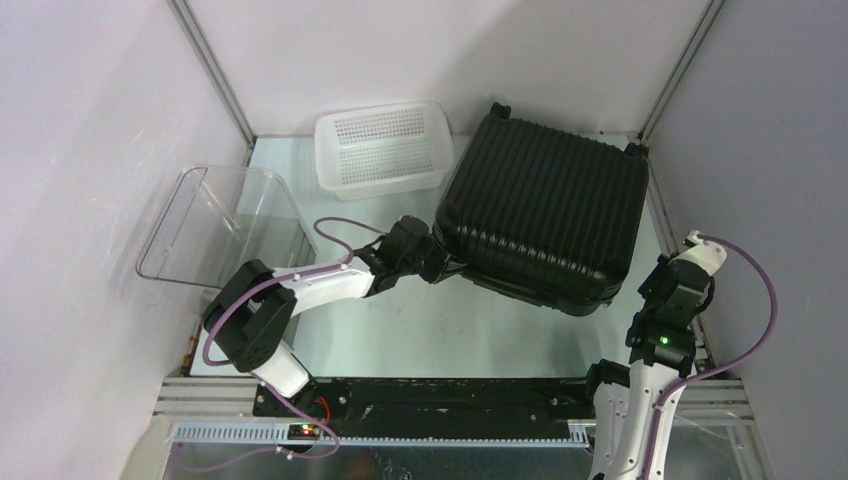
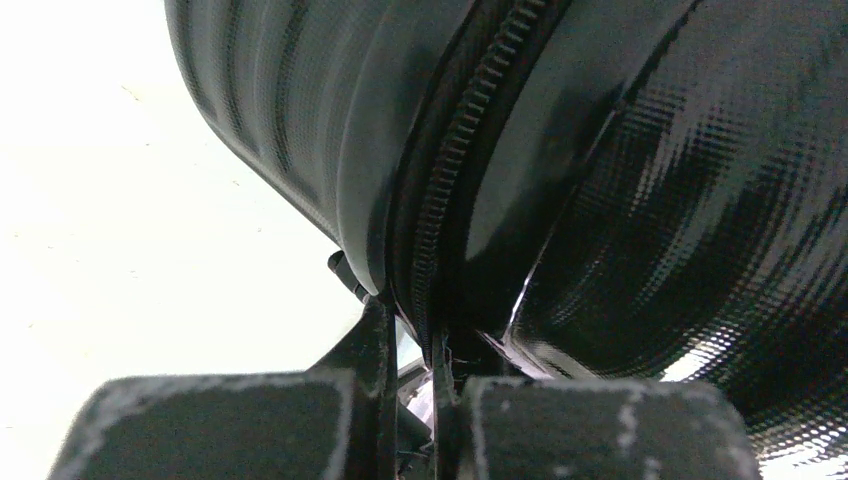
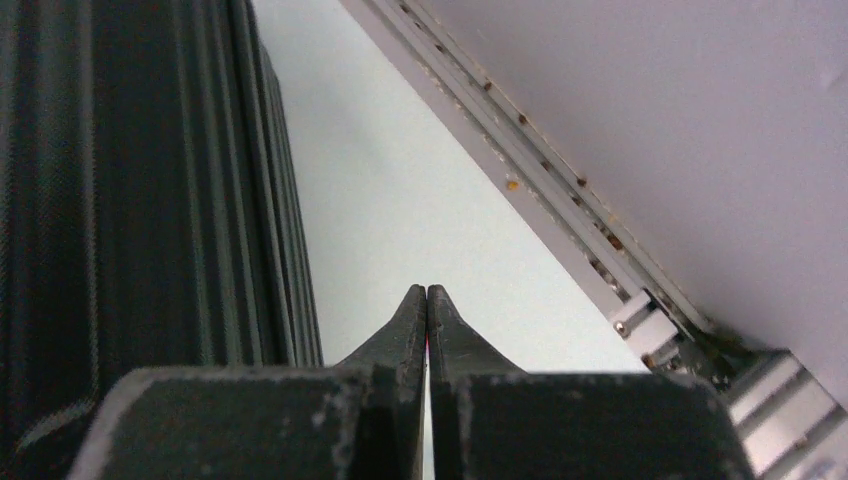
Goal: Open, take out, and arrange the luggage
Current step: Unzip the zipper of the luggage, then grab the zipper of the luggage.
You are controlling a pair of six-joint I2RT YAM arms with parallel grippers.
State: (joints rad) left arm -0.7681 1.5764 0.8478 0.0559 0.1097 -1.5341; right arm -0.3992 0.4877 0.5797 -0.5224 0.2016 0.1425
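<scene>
The luggage [image 1: 540,215] is a black ribbed hard-shell suitcase lying flat at the back right of the table. My left gripper [image 1: 440,262] is at its near left corner. In the left wrist view the zip [image 2: 455,150] runs down the luggage's edge [image 2: 300,120] into the narrow gap of my left gripper [image 2: 410,335], which is shut on a small piece at the zip line, apparently the zipper pull. My right gripper [image 1: 658,268] is shut on nothing beside the luggage's right side [image 3: 120,200], fingertips together in the right wrist view [image 3: 427,292].
A white perforated basket [image 1: 382,148] stands at the back, left of the luggage. A clear plastic container [image 1: 225,225] sits at the left wall. The metal frame rail [image 3: 560,190] and right wall run close to my right gripper. Bare table [image 1: 450,330] lies in front.
</scene>
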